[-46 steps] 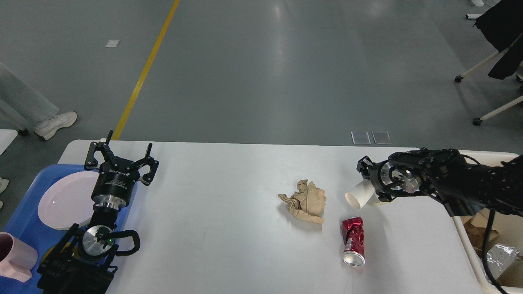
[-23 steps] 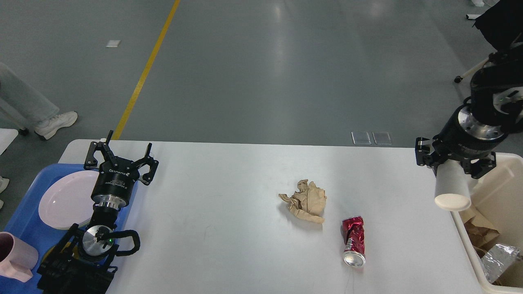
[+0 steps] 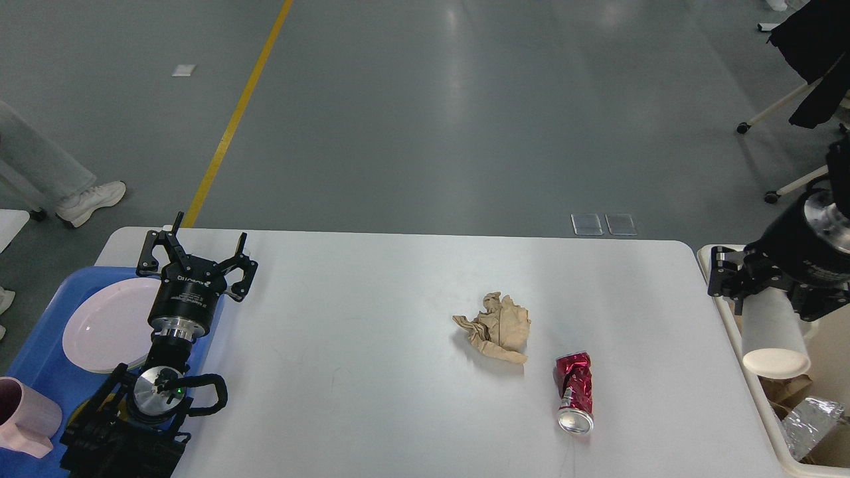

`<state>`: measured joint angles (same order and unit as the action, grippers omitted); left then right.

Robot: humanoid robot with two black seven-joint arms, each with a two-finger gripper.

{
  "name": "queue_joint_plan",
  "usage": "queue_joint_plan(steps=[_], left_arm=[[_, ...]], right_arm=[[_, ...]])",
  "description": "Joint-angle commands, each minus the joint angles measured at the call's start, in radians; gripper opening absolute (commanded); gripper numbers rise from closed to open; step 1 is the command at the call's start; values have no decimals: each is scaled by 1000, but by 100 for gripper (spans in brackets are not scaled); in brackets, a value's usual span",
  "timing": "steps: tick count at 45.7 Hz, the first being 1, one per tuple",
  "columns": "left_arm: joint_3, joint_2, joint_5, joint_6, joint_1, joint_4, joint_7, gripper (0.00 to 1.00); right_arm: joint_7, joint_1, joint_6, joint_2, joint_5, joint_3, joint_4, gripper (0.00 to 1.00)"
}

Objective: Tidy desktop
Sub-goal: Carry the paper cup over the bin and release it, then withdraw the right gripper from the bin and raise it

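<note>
My desktop [image 3: 372,318] fills the lower middle of the head view, white and matte, with grey floor [image 3: 425,113] beyond it and a yellow line [image 3: 236,113] running away at the left. Near its middle lies a crumpled brown paper [image 3: 497,326], and just beside that, nearer me, a crushed red can [image 3: 575,392]. A blue tray [image 3: 40,352] sits at its left end with a white plate [image 3: 103,324] and a pink mug [image 3: 26,417], the mug cut off by the edge. My left gripper [image 3: 197,257] hovers there, fingers spread wide, holding nothing. My right gripper [image 3: 764,292] is clamped on a white cup [image 3: 773,332], held over the bin [image 3: 750,372] at the right end. The bin is cut off; I make out only cardboard and foil inside. A person's leg and shoe [image 3: 89,199] show at far left.
</note>
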<state>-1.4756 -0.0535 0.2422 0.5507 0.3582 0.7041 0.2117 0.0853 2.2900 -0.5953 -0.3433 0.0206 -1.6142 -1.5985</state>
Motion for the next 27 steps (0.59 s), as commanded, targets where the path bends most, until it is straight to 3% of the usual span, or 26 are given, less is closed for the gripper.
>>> queue_joint_plan(steps=[1,6,10,16,22,27], left_arm=[[0,0,0,0,-1,0,0,96],[0,0,0,0,-1,0,0,96],[0,1,0,0,-1,0,0,96],[0,0,0,0,-1,0,2,96],[0,0,0,0,-1,0,0,96],[0,0,0,0,1,0,0,96]], right_arm=[[2,-50,67,-124,93,-4,18,0],[-10,-179,138,-290,173,10,113,0],[-9,-331,144,-379,205,37,271,0],[-9,-673,143,-468,226,256,561,0],[-9,-1068,161,-447,233,534,880,0],[-10,-1294,216,-364,233,672,1092,0]])
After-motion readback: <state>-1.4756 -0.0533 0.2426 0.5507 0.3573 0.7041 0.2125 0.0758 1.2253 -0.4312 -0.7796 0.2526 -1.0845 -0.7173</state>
